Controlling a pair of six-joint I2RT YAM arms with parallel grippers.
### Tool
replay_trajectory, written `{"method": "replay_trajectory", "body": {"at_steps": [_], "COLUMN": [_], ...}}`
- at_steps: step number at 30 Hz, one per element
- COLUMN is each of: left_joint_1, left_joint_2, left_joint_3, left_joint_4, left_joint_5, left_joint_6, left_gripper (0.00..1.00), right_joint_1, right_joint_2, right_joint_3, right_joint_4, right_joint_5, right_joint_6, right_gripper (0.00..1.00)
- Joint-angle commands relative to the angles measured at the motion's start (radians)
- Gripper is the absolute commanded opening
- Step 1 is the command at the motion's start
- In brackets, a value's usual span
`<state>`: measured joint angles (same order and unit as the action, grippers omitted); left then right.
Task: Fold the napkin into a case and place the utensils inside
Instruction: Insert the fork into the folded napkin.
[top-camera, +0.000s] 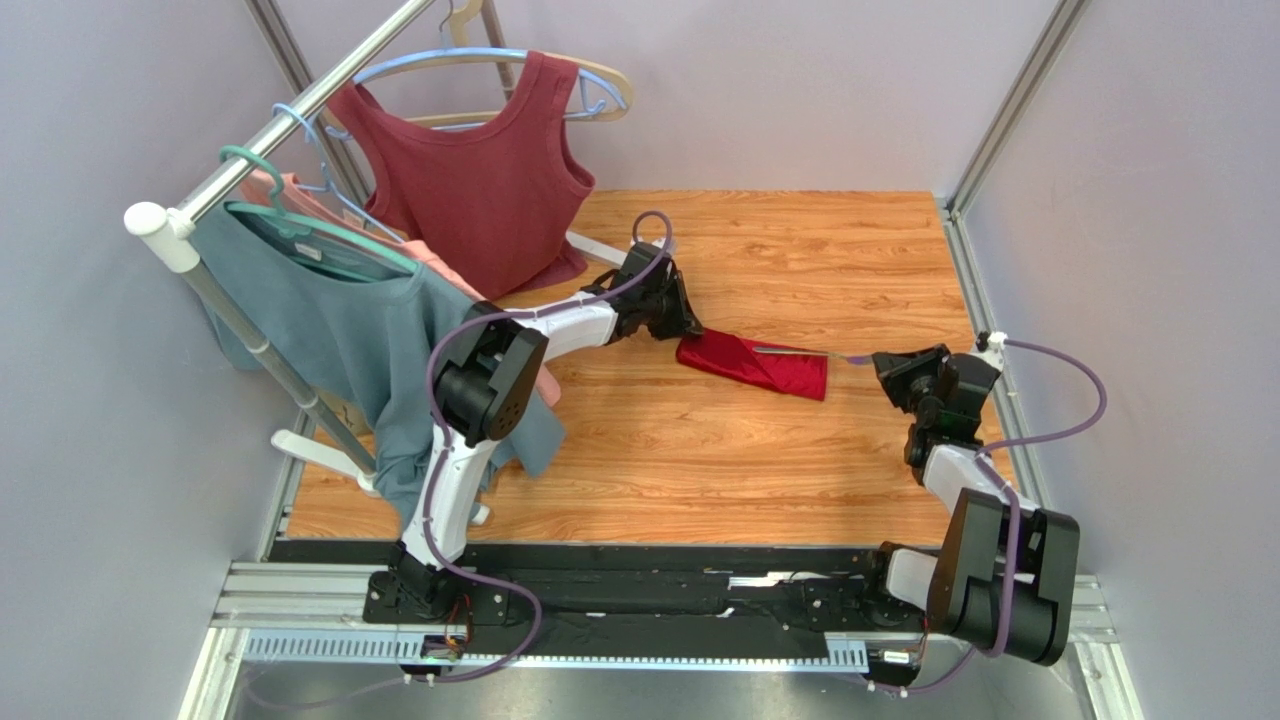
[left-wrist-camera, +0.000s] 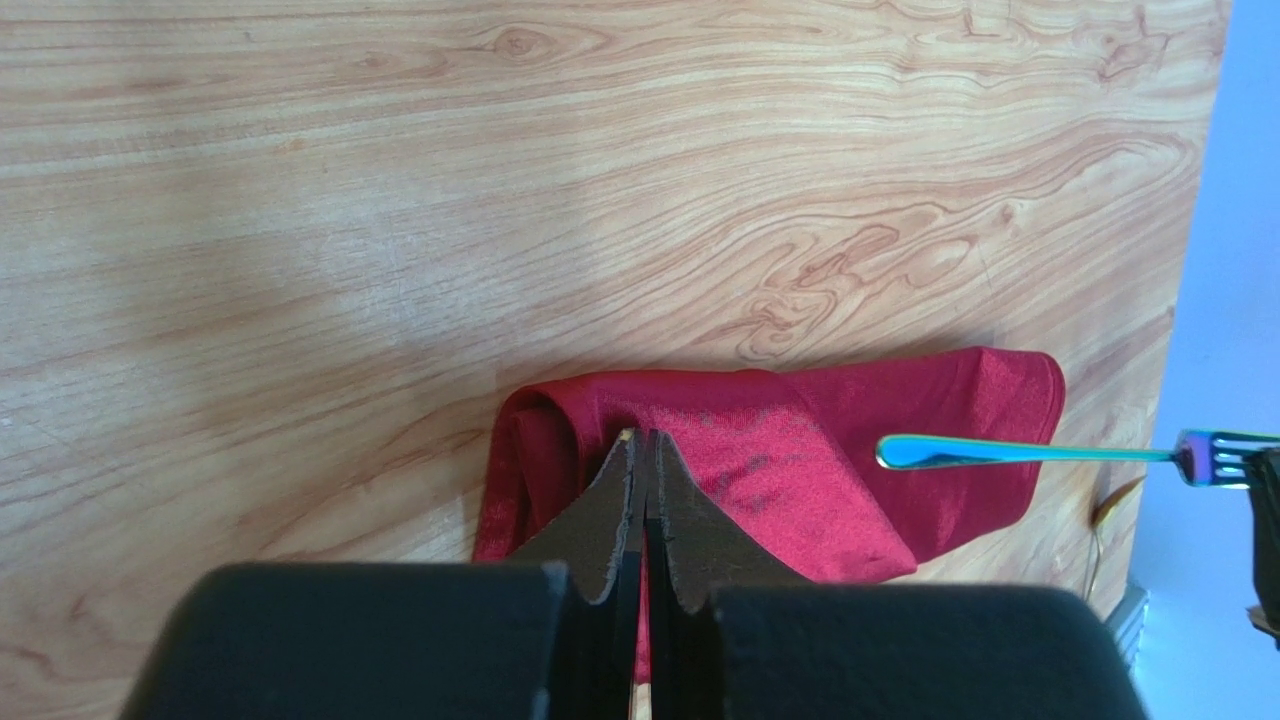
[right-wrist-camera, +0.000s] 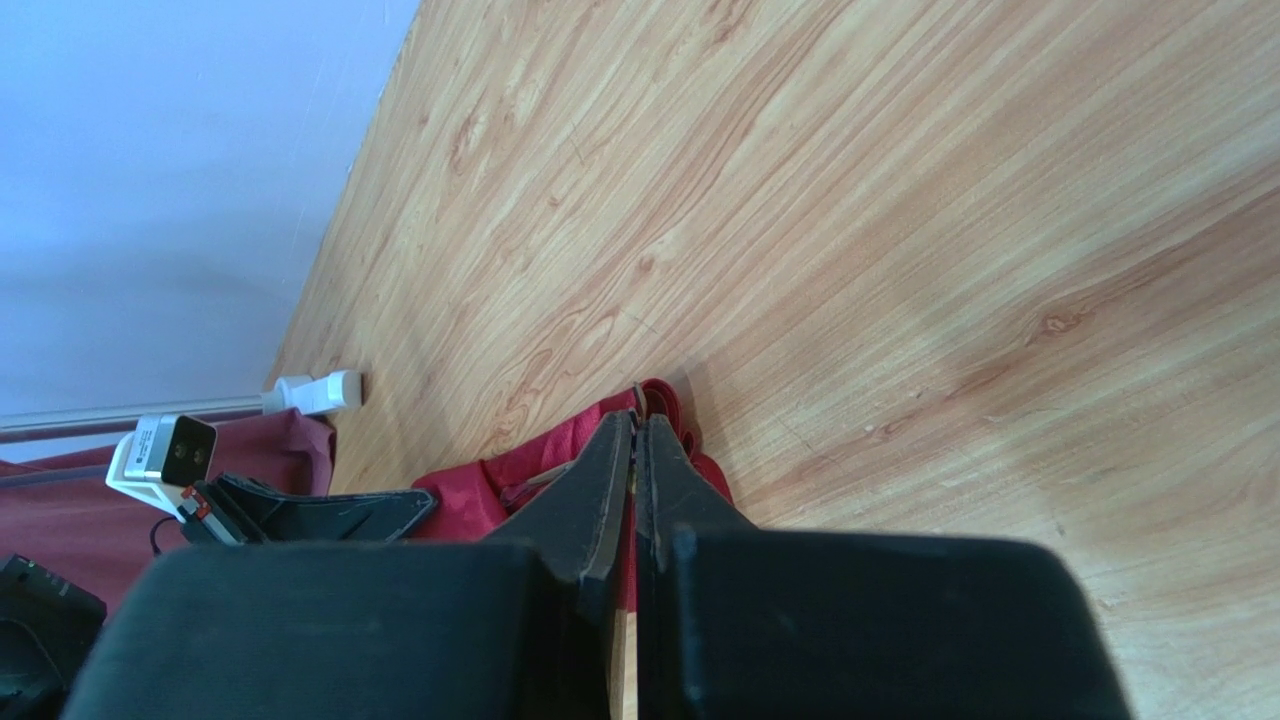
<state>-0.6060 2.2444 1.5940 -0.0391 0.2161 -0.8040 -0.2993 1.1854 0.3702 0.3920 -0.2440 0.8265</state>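
Note:
The napkin lies folded into a narrow crimson case (top-camera: 756, 365) (left-wrist-camera: 842, 450) on the wooden table. My left gripper (top-camera: 691, 326) (left-wrist-camera: 643, 438) is shut, its tips over the case's left end; whether it pinches cloth does not show. My right gripper (top-camera: 887, 365) (right-wrist-camera: 636, 425) is shut on a slim shiny fork (left-wrist-camera: 1037, 450) at the tines end. The fork's handle reflects blue and reaches out over the right part of the case. In the right wrist view the case (right-wrist-camera: 466, 488) lies just beyond the shut fingers, with a thin strip of the utensil (right-wrist-camera: 639, 398) showing at their tips.
A clothes rack (top-camera: 286, 120) stands at the back left with a maroon sleeveless top (top-camera: 481, 165), a teal shirt (top-camera: 346, 315) and a pink garment (top-camera: 443, 263). The rack's white foot (top-camera: 594, 248) rests on the table behind the left gripper. Grey walls close in the table.

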Motion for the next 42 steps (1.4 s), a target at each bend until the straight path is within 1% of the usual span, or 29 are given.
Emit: {"method": "replay_trajectory", "body": {"at_steps": [1, 10, 15, 21, 24, 31, 42], "left_joint_1": [0.006, 0.006, 0.008, 0.006, 0.006, 0.006, 0.008], "left_joint_2": [-0.019, -0.017, -0.016, -0.019, -0.023, -0.025, -0.028], "left_joint_3": [-0.032, -0.051, -0.062, -0.069, -0.081, -0.089, -0.103], "left_joint_4": [0.062, 0.085, 0.099, 0.105, 0.114, 0.123, 0.139], "left_joint_5": [0.019, 0.025, 0.025, 0.028, 0.028, 0.029, 0.043], "left_joint_6": [-0.012, -0.023, -0.027, -0.031, -0.029, -0.029, -0.040], "left_gripper": [0.00, 0.00, 0.00, 0.00, 0.00, 0.00, 0.00], "right_joint_1": [0.008, 0.034, 0.055, 0.100, 0.143, 0.223, 0.354], "right_joint_2": [0.040, 0.134, 0.189, 0.255, 0.279, 0.310, 0.437], "right_joint_3": [-0.031, -0.025, -0.019, -0.011, -0.001, 0.048, 0.076], "right_joint_4": [0.137, 0.199, 0.242, 0.304, 0.327, 0.317, 0.406], "right_joint_5": [-0.018, -0.040, -0.061, -0.043, -0.018, 0.054, 0.155], "right_joint_6": [0.020, 0.029, 0.063, 0.121, 0.141, 0.151, 0.224], "right_gripper": [0.00, 0.00, 0.00, 0.00, 0.00, 0.00, 0.00]}}
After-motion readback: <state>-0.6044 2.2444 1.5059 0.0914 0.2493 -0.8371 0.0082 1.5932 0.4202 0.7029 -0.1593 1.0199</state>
